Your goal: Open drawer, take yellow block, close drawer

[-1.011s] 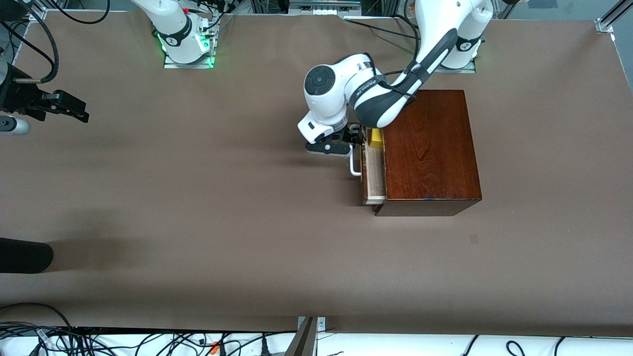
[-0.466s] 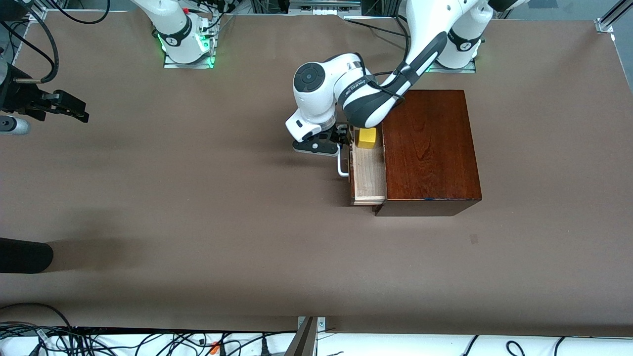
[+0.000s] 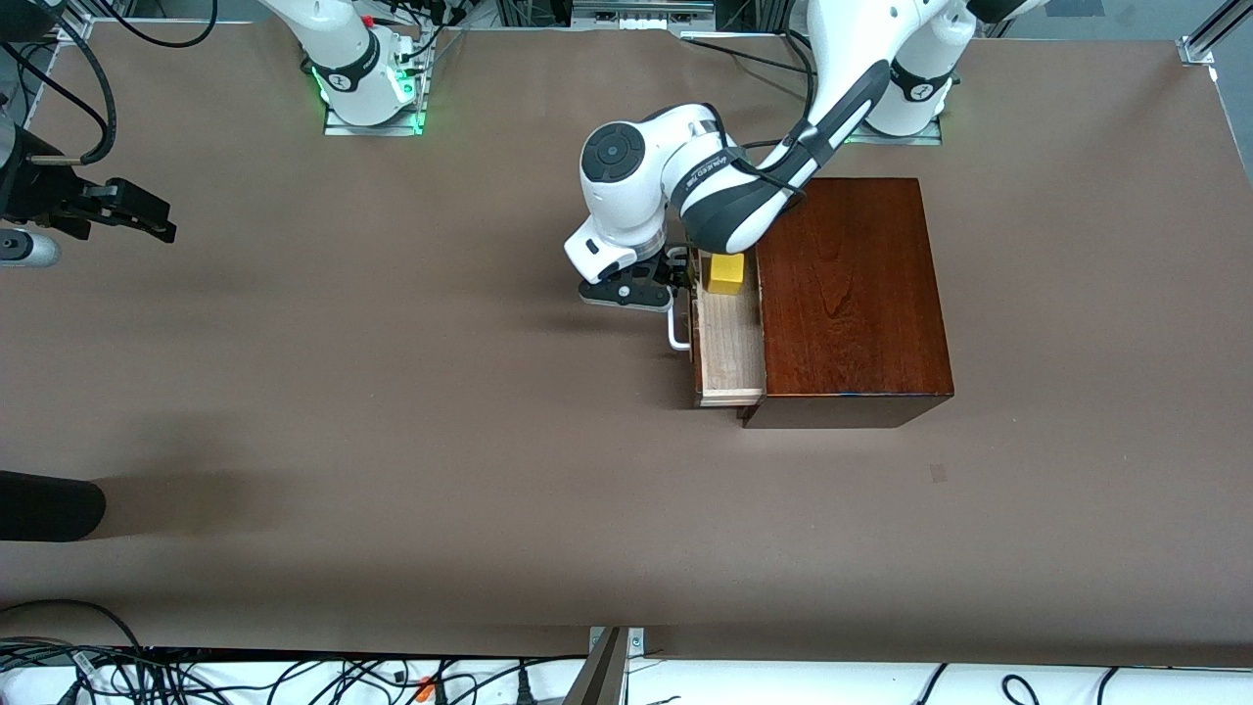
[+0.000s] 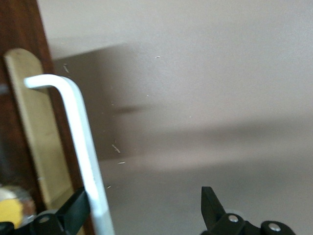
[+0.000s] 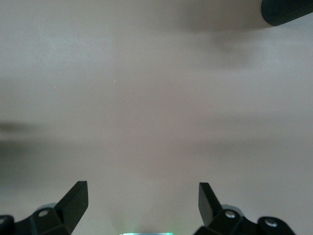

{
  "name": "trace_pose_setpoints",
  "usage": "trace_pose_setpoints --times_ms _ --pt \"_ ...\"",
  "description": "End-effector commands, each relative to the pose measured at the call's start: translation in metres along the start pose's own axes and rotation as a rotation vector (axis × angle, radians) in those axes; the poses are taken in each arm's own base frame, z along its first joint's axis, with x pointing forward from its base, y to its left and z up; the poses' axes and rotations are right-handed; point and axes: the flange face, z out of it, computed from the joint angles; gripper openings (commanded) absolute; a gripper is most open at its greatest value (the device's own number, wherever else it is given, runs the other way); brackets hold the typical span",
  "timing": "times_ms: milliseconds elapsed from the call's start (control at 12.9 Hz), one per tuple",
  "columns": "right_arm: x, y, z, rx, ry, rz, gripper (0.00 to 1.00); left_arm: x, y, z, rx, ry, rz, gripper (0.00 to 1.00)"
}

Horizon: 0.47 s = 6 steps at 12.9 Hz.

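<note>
1. Box (image 3: 847, 294): dark reddish-brown wood, standing on the table (image 3: 392, 411) toward the left arm's end.

2. Drawer (image 3: 729, 352): partly out of the box, pulled toward the right arm's end of the table. The front view shows its pale wooden floor. The left wrist view shows only the dark front and a strip of pale wood.

3. Yellow block (image 3: 726, 273): sits in the drawer, at the end farther from the front camera, just beside the box edge. In the left wrist view it is only a blurred yellow patch (image 4: 10, 213) at the frame border.

4. Handle (image 3: 677, 328): a white bar on the drawer front. In the front view the arm hides its farther end.

5. Left gripper (image 3: 675, 277): low at the handle's farther end. The front view does not show its fingers clearly. The left wrist view shows the 2 fingers spread wide, with the handle (image 4: 83, 147) in the gap, close against 1 finger (image 4: 73, 210); the other finger stands well apart from it. Nothing is pinched.

6. Right gripper (image 3: 132, 213): waits over the right arm's end of the table, well apart from the box. The right wrist view shows its fingers (image 5: 73, 203) spread over bare table, with a black cylinder (image 5: 288, 12) at the frame corner.
</note>
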Motion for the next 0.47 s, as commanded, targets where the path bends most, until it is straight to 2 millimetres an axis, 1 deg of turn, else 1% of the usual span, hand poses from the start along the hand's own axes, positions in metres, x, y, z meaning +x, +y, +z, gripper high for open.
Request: trace_pose_setpoints --times_ms 0,233,311,389 --pt "-0.004 0.001 -0.007 0.001 0.002 0.012 1.0 -0.005 -0.01 -0.048 0.044 0.002 0.034 1.0" --pt "-0.003 -0.001 -0.007 0.004 0.005 0.012 1.0 0.001 -0.026 -0.091 0.083 -0.064 0.089 1.0" --pt "-0.003 -0.002 -0.008 0.012 0.007 0.011 1.0 0.005 -0.038 -0.112 0.082 -0.081 0.093 1.0" --pt "-0.003 -0.004 -0.009 0.025 0.012 0.012 1.0 0.009 -0.055 -0.126 0.093 -0.106 0.088 1.0"
